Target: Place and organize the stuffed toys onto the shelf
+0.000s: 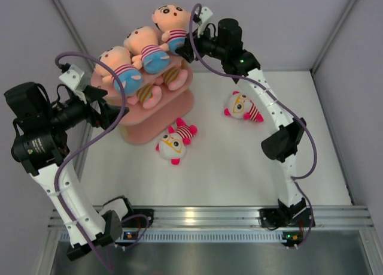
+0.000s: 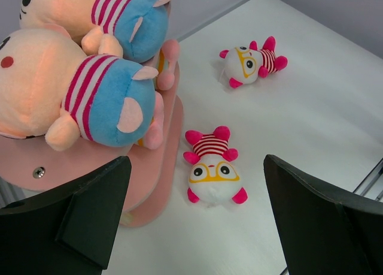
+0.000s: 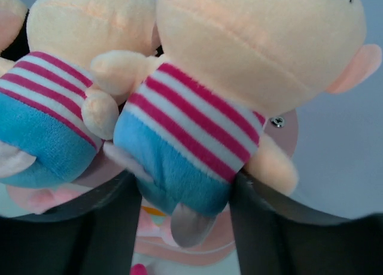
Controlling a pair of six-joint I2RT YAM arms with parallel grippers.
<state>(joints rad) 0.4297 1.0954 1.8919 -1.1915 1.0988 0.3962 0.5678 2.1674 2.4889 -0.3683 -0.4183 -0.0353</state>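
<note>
The pink shelf (image 1: 149, 134) stands at the back left. Three peach stuffed toys (image 1: 119, 71) (image 1: 146, 47) (image 1: 170, 20) lie in a row on its top board. A pink toy with yellow stripes (image 1: 158, 83) lies on the middle board. My right gripper (image 1: 185, 44) is half open at the blue pants of the far-right peach toy (image 3: 197, 125), its fingers (image 3: 263, 227) on both sides. Two white-faced toys (image 1: 173, 142) (image 1: 242, 106) lie on the table. My left gripper (image 2: 197, 227) is open and empty by the shelf's left end.
The shelf's top board (image 3: 284, 128) shows behind the far-right peach toy. White walls close the back and sides. An aluminium rail (image 1: 203, 218) with both arm bases runs along the near edge.
</note>
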